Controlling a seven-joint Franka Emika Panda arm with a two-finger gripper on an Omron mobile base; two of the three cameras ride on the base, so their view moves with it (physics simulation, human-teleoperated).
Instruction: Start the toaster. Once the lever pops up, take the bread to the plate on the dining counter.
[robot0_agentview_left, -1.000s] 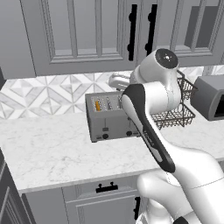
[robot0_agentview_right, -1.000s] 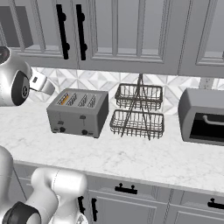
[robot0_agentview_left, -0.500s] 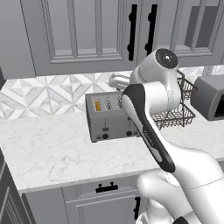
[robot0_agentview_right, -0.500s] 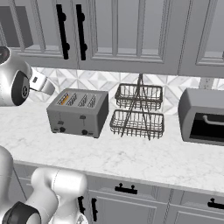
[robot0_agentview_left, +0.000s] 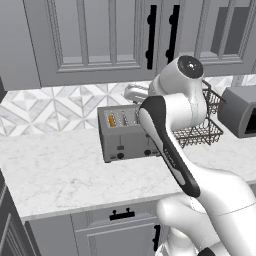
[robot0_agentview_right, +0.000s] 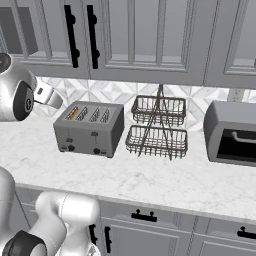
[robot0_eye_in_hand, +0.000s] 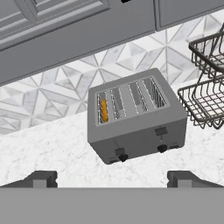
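Observation:
The grey four-slot toaster (robot0_agentview_left: 127, 137) (robot0_agentview_right: 90, 130) (robot0_eye_in_hand: 135, 118) stands on the marble worktop against the tile backsplash. The bread (robot0_eye_in_hand: 104, 110) (robot0_agentview_left: 112, 120) (robot0_agentview_right: 73, 112) shows as an orange edge sunk in the leftmost slot. The lever (robot0_eye_in_hand: 119, 151), the left black tab, sits low next to its knob, while the right tab (robot0_eye_in_hand: 161, 130) rides higher. My gripper (robot0_eye_in_hand: 112, 177) (robot0_agentview_right: 54, 101) hovers above and left of the toaster, clear of it, open and holding nothing. The plate and dining counter are out of view.
A two-tier wire basket (robot0_agentview_right: 157, 127) (robot0_agentview_left: 202, 125) (robot0_eye_in_hand: 205, 83) stands just right of the toaster. Further right is a grey box oven (robot0_agentview_right: 232, 132) (robot0_agentview_left: 240, 112). Upper cabinets (robot0_agentview_right: 130, 35) hang low over the worktop (robot0_agentview_right: 150, 175).

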